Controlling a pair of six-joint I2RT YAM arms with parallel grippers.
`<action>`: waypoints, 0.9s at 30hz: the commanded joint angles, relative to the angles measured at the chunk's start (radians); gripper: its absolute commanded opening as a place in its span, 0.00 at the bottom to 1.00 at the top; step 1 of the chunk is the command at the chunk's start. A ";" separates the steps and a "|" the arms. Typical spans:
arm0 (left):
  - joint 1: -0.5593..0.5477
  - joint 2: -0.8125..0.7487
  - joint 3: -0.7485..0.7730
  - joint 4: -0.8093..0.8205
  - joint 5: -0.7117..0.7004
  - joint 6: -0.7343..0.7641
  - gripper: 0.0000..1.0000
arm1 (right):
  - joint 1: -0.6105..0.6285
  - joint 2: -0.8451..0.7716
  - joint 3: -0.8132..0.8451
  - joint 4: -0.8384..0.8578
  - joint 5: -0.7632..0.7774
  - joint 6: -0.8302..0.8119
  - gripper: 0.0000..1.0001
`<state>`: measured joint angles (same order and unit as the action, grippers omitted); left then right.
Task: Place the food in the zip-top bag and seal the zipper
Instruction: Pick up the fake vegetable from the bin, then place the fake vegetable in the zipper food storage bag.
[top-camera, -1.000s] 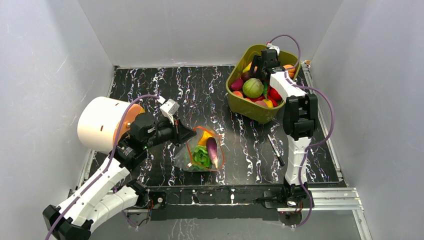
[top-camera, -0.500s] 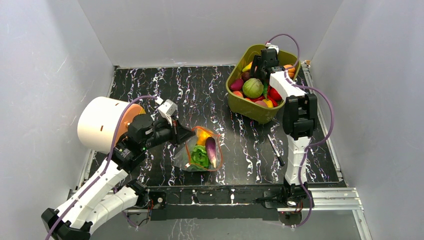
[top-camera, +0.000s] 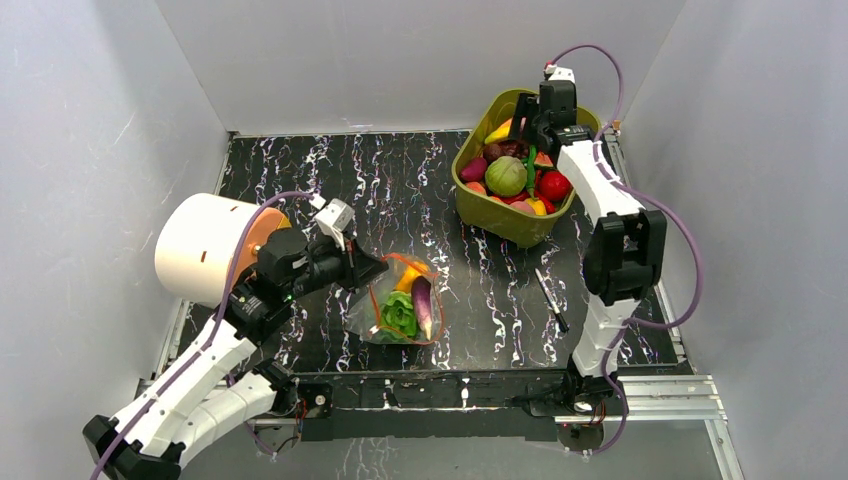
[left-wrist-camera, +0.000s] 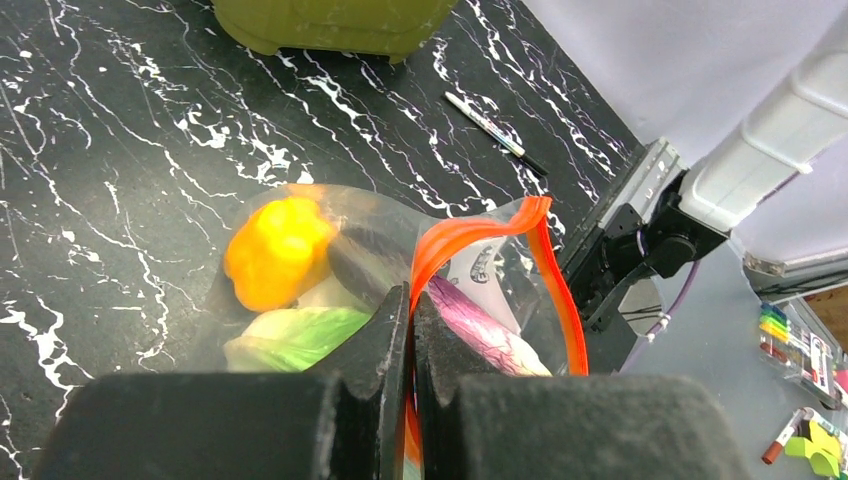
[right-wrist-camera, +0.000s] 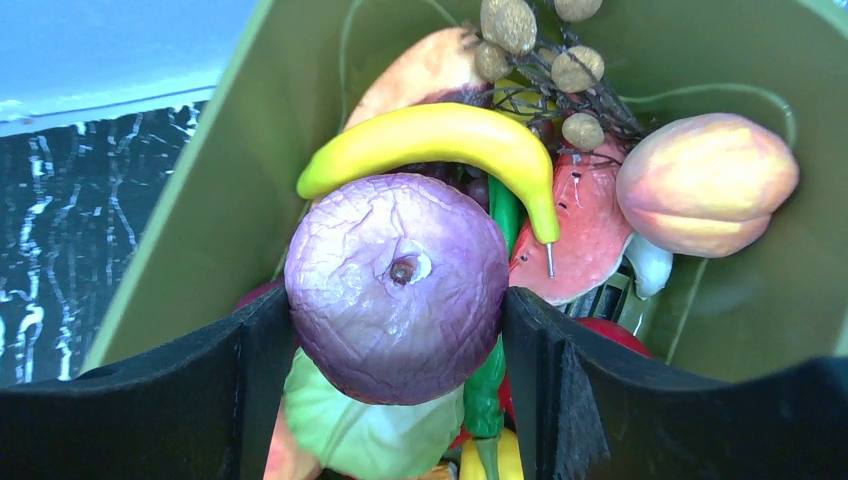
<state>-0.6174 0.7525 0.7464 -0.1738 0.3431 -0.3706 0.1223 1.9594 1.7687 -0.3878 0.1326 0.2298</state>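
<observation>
Left arm (top-camera: 200, 370) reaches high over the tabletop, its end effector (left-wrist-camera: 412, 300) pinched on the zipper (left-wrist-camera: 470, 232). Right arm (top-camera: 600, 200) stretches far forward, end effector (right-wrist-camera: 396, 320) gripping a purple round vegetable (right-wrist-camera: 390, 250).

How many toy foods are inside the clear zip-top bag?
3 visible: a yellow-orange pepper at the zip-top bag's far end, a green lettuce at its near end, a purple eggplant beside the lettuce. Others may be hidden.
</observation>
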 joint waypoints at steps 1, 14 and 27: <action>-0.002 0.023 0.060 0.010 -0.049 0.000 0.00 | 0.001 -0.119 -0.035 -0.003 -0.046 -0.019 0.47; -0.002 0.087 0.151 0.013 -0.176 -0.053 0.00 | 0.111 -0.478 -0.325 0.009 -0.111 -0.058 0.46; -0.002 0.192 0.238 0.037 -0.290 -0.075 0.00 | 0.375 -0.759 -0.504 -0.037 -0.195 -0.129 0.48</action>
<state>-0.6174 0.9401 0.9241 -0.1806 0.1108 -0.4461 0.4179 1.2804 1.2583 -0.4324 -0.0502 0.1619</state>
